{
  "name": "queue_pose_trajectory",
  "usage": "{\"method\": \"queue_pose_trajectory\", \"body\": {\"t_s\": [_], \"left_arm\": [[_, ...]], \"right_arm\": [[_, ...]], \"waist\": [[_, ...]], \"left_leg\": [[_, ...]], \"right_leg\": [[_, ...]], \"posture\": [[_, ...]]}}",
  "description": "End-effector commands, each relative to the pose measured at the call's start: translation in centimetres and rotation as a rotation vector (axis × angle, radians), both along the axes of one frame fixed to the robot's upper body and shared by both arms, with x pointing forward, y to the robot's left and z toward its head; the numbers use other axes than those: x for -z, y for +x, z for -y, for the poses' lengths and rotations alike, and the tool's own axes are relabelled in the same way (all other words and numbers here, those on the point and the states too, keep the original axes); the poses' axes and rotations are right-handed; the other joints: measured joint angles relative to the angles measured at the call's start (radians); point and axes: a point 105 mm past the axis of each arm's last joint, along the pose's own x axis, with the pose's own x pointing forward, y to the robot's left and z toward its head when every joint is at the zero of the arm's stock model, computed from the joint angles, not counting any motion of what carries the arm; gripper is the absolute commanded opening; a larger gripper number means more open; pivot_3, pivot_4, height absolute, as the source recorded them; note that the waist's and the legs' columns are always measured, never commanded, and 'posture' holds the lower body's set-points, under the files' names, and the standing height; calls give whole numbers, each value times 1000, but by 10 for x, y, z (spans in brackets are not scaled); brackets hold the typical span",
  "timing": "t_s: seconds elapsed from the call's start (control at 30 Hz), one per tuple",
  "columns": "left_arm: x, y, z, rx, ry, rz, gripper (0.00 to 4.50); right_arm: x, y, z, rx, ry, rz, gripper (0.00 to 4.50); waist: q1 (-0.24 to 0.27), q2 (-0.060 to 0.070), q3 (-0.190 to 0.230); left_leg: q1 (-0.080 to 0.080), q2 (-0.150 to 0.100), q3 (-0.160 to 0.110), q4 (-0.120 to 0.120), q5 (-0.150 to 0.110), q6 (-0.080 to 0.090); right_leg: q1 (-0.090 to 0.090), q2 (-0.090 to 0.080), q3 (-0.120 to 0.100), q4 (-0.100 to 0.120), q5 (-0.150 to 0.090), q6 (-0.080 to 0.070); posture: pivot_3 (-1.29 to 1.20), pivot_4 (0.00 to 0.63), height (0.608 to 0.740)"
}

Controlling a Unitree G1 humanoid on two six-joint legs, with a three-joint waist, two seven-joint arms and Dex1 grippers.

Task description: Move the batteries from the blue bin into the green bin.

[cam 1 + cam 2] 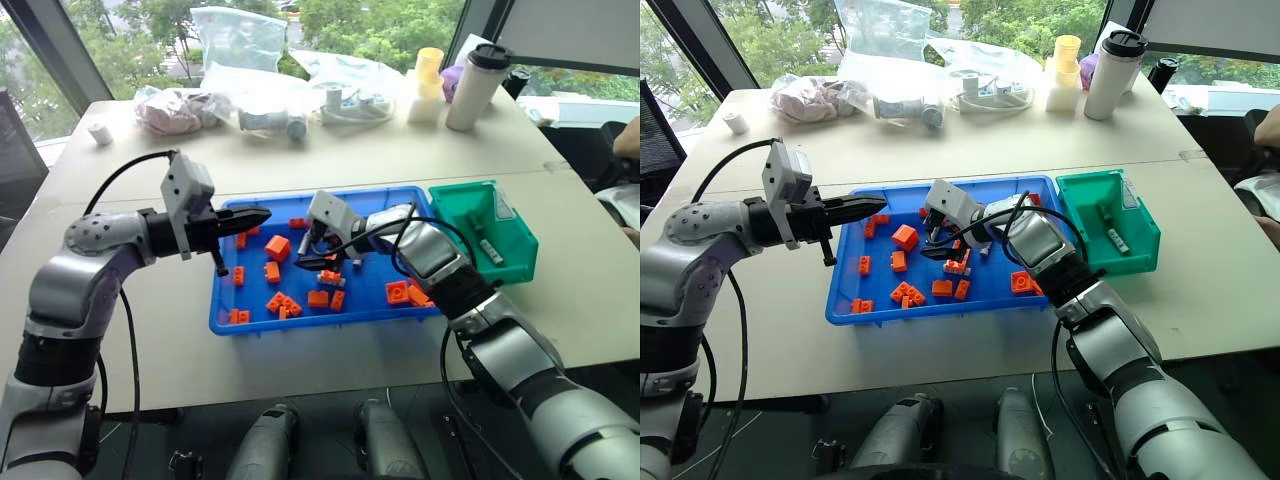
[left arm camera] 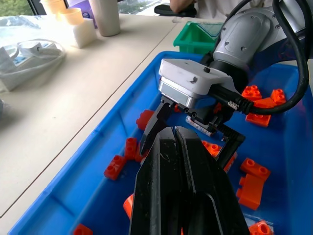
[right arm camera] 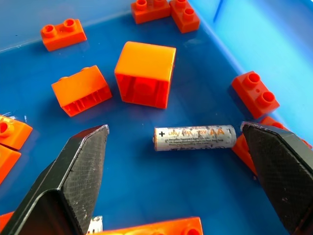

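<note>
The right gripper [image 3: 171,171] hangs wide open over a battery [image 3: 194,138] lying among orange bricks [image 3: 145,73] in the blue bin [image 1: 225,300], apparently lining up to grab it for the green bin [image 1: 515,258], while the left gripper [image 1: 250,216] waits closed, out of the way.

Batteries, blue bin and green bin on the pale tabletop.

The blue bin [image 1: 225,300], a wide shallow bright-blue tray with a low rim, lies flat; one silver-grey battery [image 3: 194,138] marked AA lies on its side on the tray floor, apart from the tray walls, among orange bricks. The green bin [image 1: 515,255], a smaller deep box, stands upright just beside the tray's right end; a slim pale cylinder [image 1: 489,250] on its floor appears to be another battery, too small to confirm.
</note>
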Motion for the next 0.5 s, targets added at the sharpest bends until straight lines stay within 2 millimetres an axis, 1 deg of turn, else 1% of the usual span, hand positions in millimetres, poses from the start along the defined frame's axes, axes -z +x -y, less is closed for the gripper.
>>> {"method": "queue_pose_trajectory", "body": {"t_s": [0.03, 0.2, 0.4, 0.5], "left_arm": [[-15, -6, -1, -6, -7, 62, 0], [-15, -7, -1, -12, -10, 65, 0], [-13, -7, 0, -18, -12, 65, 0], [-13, -6, 1, -19, -13, 66, 0]], "right_arm": [[-11, 2, -10, -43, -4, 43, 4460], [-7, 6, -13, -48, -15, 31, 4460], [1, 13, -9, -13, -79, 14, 4460], [1, 14, -9, -7, -75, 12, 4460]], "waist": [[-1, 0, 0], [-2, 0, 0], [-1, 0, 0], [-2, 0, 0]], "left_leg": [[0, 0, 0, 0, 0, 0], [0, 0, 0, 0, 0, 0], [0, 0, 0, 0, 0, -1], [0, 0, 0, 0, 0, -1]], "right_leg": [[0, 0, 0, 0, 0, 0], [0, 0, 0, 0, 0, 0], [0, 0, 0, 1, 0, 0], [0, 0, 0, 1, 0, 0]], "posture": [[0, 150, 740], [0, 150, 740], [0, 150, 740], [0, 150, 740]]}}
